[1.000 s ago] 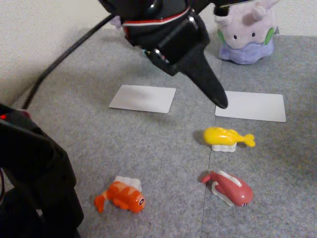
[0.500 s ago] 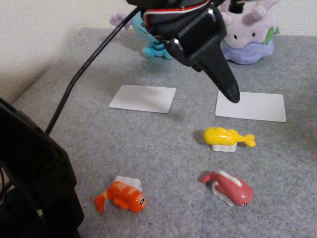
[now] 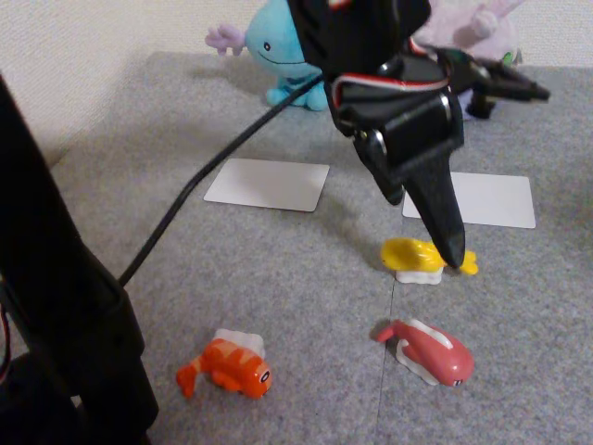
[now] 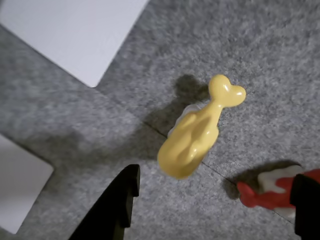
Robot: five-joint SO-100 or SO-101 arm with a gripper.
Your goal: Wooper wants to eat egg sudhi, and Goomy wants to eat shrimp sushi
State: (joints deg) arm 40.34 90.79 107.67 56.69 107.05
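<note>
The egg sudhi (image 3: 414, 256) is a glossy yellow plastic fish with a rounded body, a forked tail fin and a small white rice base. It lies on the grey felt-like mat (image 3: 278, 278), just below the right-hand white card (image 3: 491, 199) in the fixed view. In the wrist view the egg sudhi (image 4: 196, 133) lies slantwise, tail up and to the right, casting a soft shadow on the nubbly mat (image 4: 260, 45).

The gripper (image 4: 212, 197) is spread wide: one black finger (image 4: 117, 207) rises at the lower left of the wrist view, the other is a dark sliver at the lower right edge, and the yellow toy sits just above the gap between them, touching neither. In the fixed view one long tapered black finger (image 3: 443, 218) points down in front of the toy's tail end and hides part of it.

Below the yellow toy lies a pinkish-red toy (image 3: 426, 352) with a white base, cut off at the corner of the wrist view (image 4: 270, 192). The shrimp sushi (image 3: 227, 364), orange with white stripes and black eyes, sits well apart at the lower left. A second flat white card (image 3: 267, 184) lies to the left.

At the back, Wooper (image 3: 275, 51), a light-blue fuzzy plush with purple gills, is partly covered by the arm. Goomy (image 3: 463, 26), pale lilac, is mostly hidden behind the arm, with only its top showing. A black cable (image 3: 199, 190) crosses the mat, and a dark blurred mass (image 3: 56, 306) blocks the left foreground.
</note>
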